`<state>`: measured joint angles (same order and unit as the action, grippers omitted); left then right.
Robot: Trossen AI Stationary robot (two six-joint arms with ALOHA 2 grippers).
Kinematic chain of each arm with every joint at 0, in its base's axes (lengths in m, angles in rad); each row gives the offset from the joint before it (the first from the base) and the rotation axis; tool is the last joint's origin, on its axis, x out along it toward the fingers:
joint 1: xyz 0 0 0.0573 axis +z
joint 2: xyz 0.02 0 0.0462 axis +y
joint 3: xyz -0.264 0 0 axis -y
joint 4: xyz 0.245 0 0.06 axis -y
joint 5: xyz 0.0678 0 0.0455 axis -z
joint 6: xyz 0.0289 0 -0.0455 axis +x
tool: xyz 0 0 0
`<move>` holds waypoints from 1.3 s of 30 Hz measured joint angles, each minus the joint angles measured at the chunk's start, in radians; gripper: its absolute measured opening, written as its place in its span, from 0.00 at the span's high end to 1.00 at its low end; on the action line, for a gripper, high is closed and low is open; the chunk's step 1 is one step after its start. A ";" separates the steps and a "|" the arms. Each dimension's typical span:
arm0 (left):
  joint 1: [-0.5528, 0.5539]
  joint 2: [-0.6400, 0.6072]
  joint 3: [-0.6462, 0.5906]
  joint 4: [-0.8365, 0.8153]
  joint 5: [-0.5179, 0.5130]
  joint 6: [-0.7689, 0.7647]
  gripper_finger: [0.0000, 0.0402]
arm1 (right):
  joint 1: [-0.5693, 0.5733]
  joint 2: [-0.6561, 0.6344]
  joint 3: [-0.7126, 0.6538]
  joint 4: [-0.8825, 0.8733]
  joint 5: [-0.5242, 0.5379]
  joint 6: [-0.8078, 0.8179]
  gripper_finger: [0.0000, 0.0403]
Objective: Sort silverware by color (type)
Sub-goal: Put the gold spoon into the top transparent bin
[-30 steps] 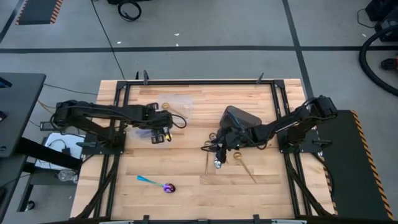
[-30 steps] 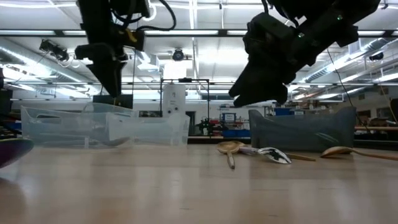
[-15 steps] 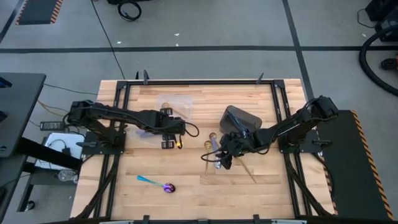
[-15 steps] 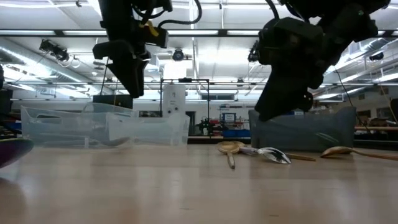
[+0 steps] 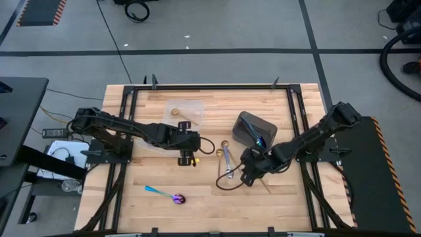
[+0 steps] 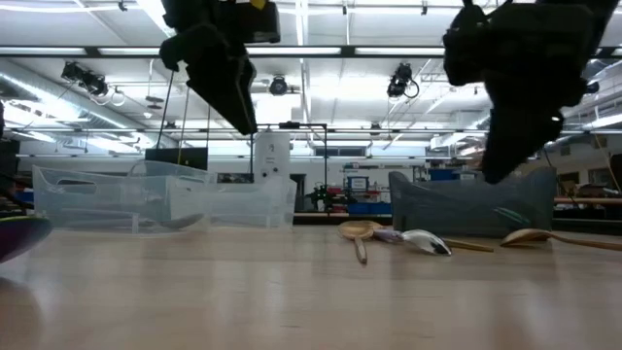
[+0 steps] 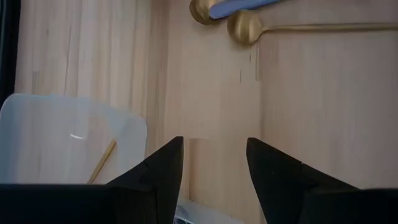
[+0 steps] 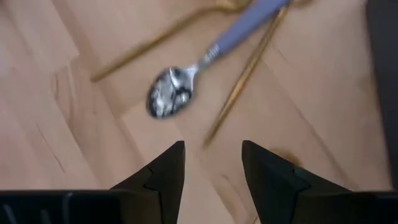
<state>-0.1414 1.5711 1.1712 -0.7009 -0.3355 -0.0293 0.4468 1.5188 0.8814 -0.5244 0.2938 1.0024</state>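
A shiny silver spoon (image 5: 227, 164) lies flat on the wooden table among gold spoons (image 5: 220, 153), its bowl (image 8: 166, 92) pointing to the near edge. A blue-purple spoon with a teal handle (image 5: 168, 193) lies near the front left. My left gripper (image 5: 187, 158) hangs open above the table, left of the spoon cluster, with a gold spoon bowl (image 7: 244, 28) ahead of its fingers. My right gripper (image 5: 248, 176) hangs open just right of the silver spoon, above the gold handles (image 8: 242, 78). Neither holds anything.
A clear plastic container (image 5: 185, 112) holding a gold spoon stands at the far middle and shows beside the left fingers as a clear plastic wall (image 7: 68, 137). A dark grey bin (image 5: 255, 128) stands behind the spoon cluster. Bare wood lies toward the near edge.
My left gripper has moved from beside the clear container toward the table's right and near edge, closer to the spoon cluster. My right gripper has drawn away from over the silver spoon toward the right and near edge, turning as it went. The spoons have stayed put.
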 joint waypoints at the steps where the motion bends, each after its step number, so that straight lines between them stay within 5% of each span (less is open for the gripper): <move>1: -0.003 0.000 0.000 0.003 0.000 0.000 0.54 | 0.008 0.000 0.000 -0.012 -0.006 0.020 0.58; 15: -0.005 0.000 0.000 0.078 0.000 -0.002 0.54 | 0.105 0.038 -0.012 -0.165 0.020 0.216 0.58; 31: -0.006 0.000 0.000 0.087 0.006 0.000 0.54 | 0.128 0.204 -0.008 -0.145 0.007 0.280 0.61; 39: -0.044 0.000 0.000 0.099 0.274 0.087 0.54 | 0.128 0.201 -0.010 -0.132 0.001 0.277 0.85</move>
<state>-0.1853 1.5711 1.1709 -0.6016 -0.0610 0.0580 0.5747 1.7203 0.8718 -0.6566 0.2948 1.2797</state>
